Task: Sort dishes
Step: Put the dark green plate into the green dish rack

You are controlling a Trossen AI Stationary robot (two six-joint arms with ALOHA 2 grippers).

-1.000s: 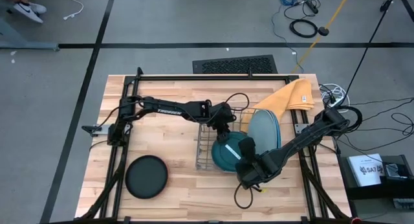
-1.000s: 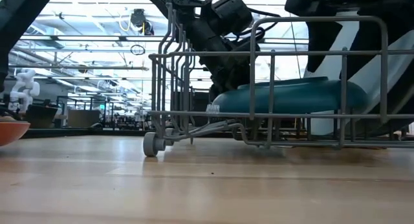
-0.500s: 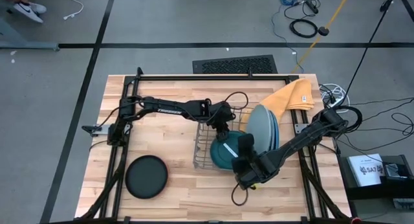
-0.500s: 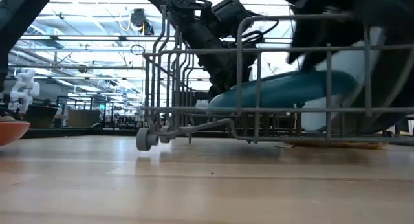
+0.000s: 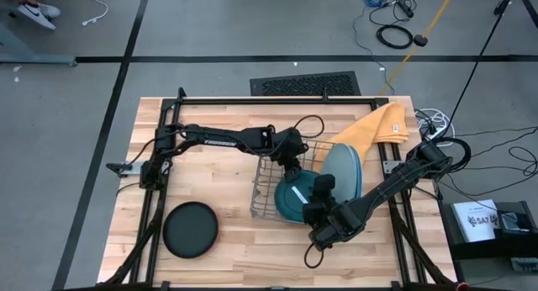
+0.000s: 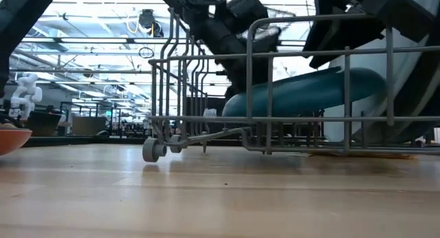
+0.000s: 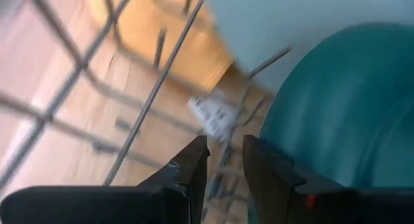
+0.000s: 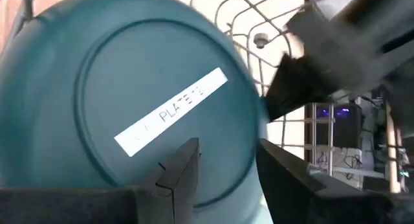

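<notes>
A dark teal plate (image 5: pixel 290 198) lies in the wire dish rack (image 5: pixel 265 190), its underside with a white label facing up (image 8: pixel 142 88). In the low view the teal plate (image 6: pixel 302 93) is tilted. Large pale blue and grey plates (image 5: pixel 343 169) stand on edge at the rack's right side. My right gripper (image 5: pixel 318 208) is shut on the teal plate. My left gripper (image 5: pixel 292 163) is inside the rack at its far side, fingers nearly together around a rack wire. A black plate (image 5: pixel 190 230) lies flat at the table's near left. An orange-red plate (image 6: pixel 10 138) shows at the low view's left edge. My left gripper has a thin rack wire (image 7: pixel 236 130) running between its two close fingers, beside the teal plate (image 7: pixel 349 107). The view is blurred, so the touch itself does not show plainly. My right gripper pinches the teal plate's rim (image 8: pixel 255 130). One finger (image 8: pixel 184 169) is on the labelled underside and the other beyond the edge. It comes from the table's near right. The plate is tilted, its gripped side raised, its other side down in the rack.
A yellow-orange cloth (image 5: pixel 378 124) lies at the table's far right, partly under the rack and large plates. The rack's upright wires (image 6: pixel 268 56) surround the teal plate. Bare wood lies along the near edge and far left.
The teal plate has tipped from nearly level to tilted, with its gripped side lifted. The rack has slid a little toward the table's left edge. My right gripper has gone up and slightly toward the rack with the plate.
</notes>
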